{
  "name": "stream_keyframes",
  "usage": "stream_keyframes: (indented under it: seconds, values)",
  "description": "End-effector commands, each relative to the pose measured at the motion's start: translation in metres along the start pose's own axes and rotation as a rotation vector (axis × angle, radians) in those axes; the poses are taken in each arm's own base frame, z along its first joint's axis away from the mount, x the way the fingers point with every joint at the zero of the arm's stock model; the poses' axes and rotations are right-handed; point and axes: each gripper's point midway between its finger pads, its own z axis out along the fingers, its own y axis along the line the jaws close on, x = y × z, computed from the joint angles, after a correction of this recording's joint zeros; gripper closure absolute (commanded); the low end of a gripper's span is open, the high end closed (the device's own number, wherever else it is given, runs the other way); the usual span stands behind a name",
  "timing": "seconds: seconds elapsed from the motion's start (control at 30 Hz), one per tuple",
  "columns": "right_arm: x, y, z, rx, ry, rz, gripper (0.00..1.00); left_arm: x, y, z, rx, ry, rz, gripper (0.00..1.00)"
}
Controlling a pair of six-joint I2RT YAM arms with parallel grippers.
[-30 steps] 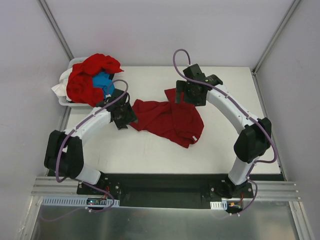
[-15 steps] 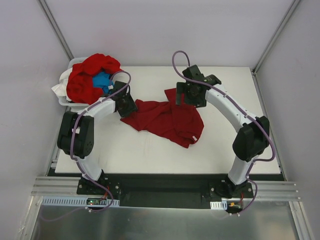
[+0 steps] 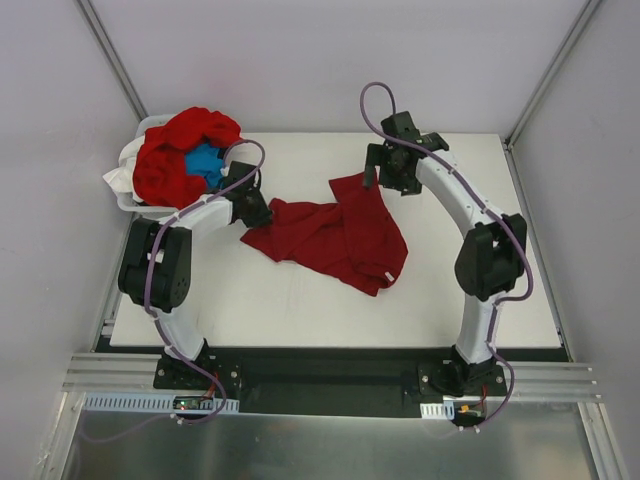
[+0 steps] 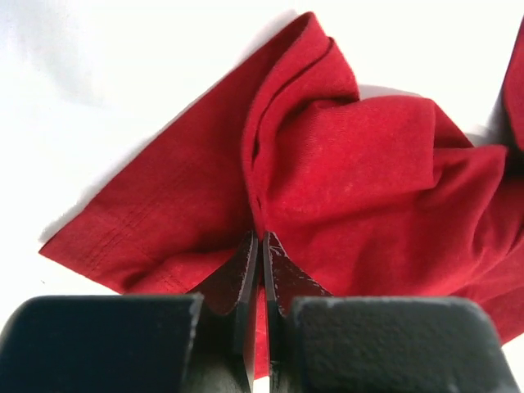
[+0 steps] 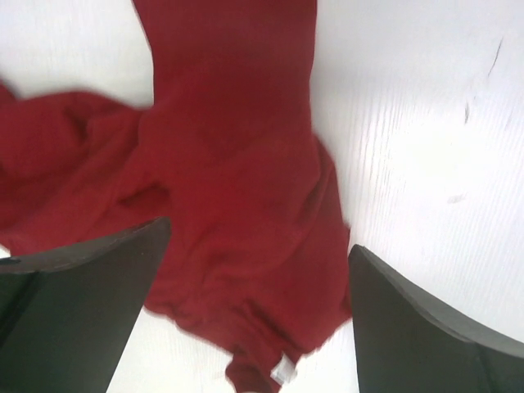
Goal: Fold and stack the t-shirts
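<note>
The left gripper (image 4: 260, 239) is pressed together on a raised crease of the crumpled deep-red cloth t-shirt (image 4: 352, 164), close to a stitched hem at its left edge. The pinch seems to have been taken there so that this edge can be drawn out and the cloth spread flat before any fold is made. The right gripper (image 5: 258, 241) is spread wide and holds nothing. It is poised over the far part of the same garment, judged to be a position for taking a matching hold on the other side.

In the overhead view the shirt (image 3: 335, 240) is seen lying rumpled in the middle of the flat white table (image 3: 300, 300), between the two arms. A heap of further deep-red t-shirts (image 3: 180, 145), with a bright blue t-shirt (image 3: 205, 160) among them, is piled on a white plastic bin (image 3: 128, 200) at the far left corner, awaiting their turn.

How much cloth is caught between the left pads cannot be made out. The neckline is not seen, the bin is largely buried, and no folded stack is visible.
</note>
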Motion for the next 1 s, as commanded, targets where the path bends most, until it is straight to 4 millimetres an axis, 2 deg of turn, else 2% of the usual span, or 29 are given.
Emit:
stream_keyframes:
  seconds: [0.0, 0.03, 0.07, 0.1, 0.13, 0.17, 0.2, 0.27, 0.3, 0.37, 0.4, 0.43, 0.47, 0.5, 0.53, 0.6, 0.63, 0.73, 0.83, 0.97]
  values:
    - [-0.044, 0.007, 0.026, -0.020, -0.087, -0.028, 0.04, -0.012, -0.015, -0.018, 0.076, -0.045, 0.038, 1.00]
    - [-0.047, 0.009, 0.031, -0.029, -0.083, -0.022, 0.04, -0.012, -0.016, -0.025, 0.089, -0.052, 0.051, 1.00]
    - [-0.048, 0.008, 0.039, -0.025, -0.074, -0.009, 0.04, -0.004, -0.012, -0.028, 0.091, -0.041, 0.058, 1.00]
    - [-0.052, 0.013, 0.046, -0.030, -0.077, -0.007, 0.04, -0.005, -0.020, -0.046, 0.137, -0.059, 0.071, 1.00]
    - [-0.054, 0.013, 0.052, -0.029, -0.075, -0.004, 0.05, -0.001, -0.021, -0.055, 0.156, -0.064, 0.092, 1.00]
    - [-0.057, 0.015, 0.056, -0.032, -0.084, 0.001, 0.05, 0.011, -0.014, -0.060, 0.158, -0.047, 0.105, 1.00]
    - [-0.059, 0.017, 0.060, -0.035, -0.088, 0.006, 0.05, 0.013, -0.022, -0.081, 0.209, -0.075, 0.130, 1.00]
    - [-0.061, 0.021, 0.072, -0.044, -0.094, 0.009, 0.06, 0.032, -0.011, -0.092, 0.201, -0.054, 0.157, 1.00]
    - [-0.060, 0.023, 0.076, -0.053, -0.088, 0.008, 0.06, 0.035, -0.013, -0.109, 0.221, -0.078, 0.168, 1.00]
    - [-0.054, 0.032, 0.083, -0.082, -0.063, 0.005, 0.11, 0.052, 0.007, -0.118, 0.164, -0.049, 0.147, 1.00]
    - [-0.049, 0.036, 0.084, -0.087, -0.051, -0.001, 0.12, 0.053, 0.009, -0.129, 0.168, -0.068, 0.141, 1.00]
    - [-0.038, 0.046, 0.084, -0.094, -0.036, -0.039, 0.12, 0.062, 0.022, -0.132, 0.119, -0.047, 0.110, 1.00]
    - [-0.030, 0.051, 0.085, -0.089, -0.027, -0.071, 0.12, 0.063, 0.025, -0.140, 0.114, -0.062, 0.096, 1.00]
    - [-0.022, 0.054, 0.084, -0.082, -0.019, -0.108, 0.12, 0.065, 0.028, -0.143, 0.099, -0.060, 0.080, 1.00]
    - [-0.009, 0.068, 0.080, -0.079, -0.017, -0.163, 0.12, 0.071, 0.033, -0.144, 0.081, -0.047, 0.046, 1.00]
    - [0.012, 0.074, 0.072, -0.084, 0.007, -0.204, 0.12, 0.081, 0.043, -0.147, 0.045, -0.015, 0.016, 1.00]
    - [0.024, 0.087, 0.068, -0.097, 0.006, -0.244, 0.12, 0.086, 0.048, -0.145, 0.019, 0.003, -0.018, 1.00]
    - [0.044, 0.099, 0.050, -0.111, -0.007, -0.318, 0.12, 0.104, 0.071, -0.141, -0.081, 0.055, -0.078, 1.00]
    - [0.071, 0.132, 0.030, -0.149, -0.019, -0.433, 0.12, 0.113, 0.086, -0.142, -0.143, 0.071, -0.102, 1.00]
    - [0.094, 0.146, 0.030, -0.133, -0.016, -0.530, 0.12, 0.122, 0.095, -0.142, -0.164, 0.091, -0.110, 1.00]
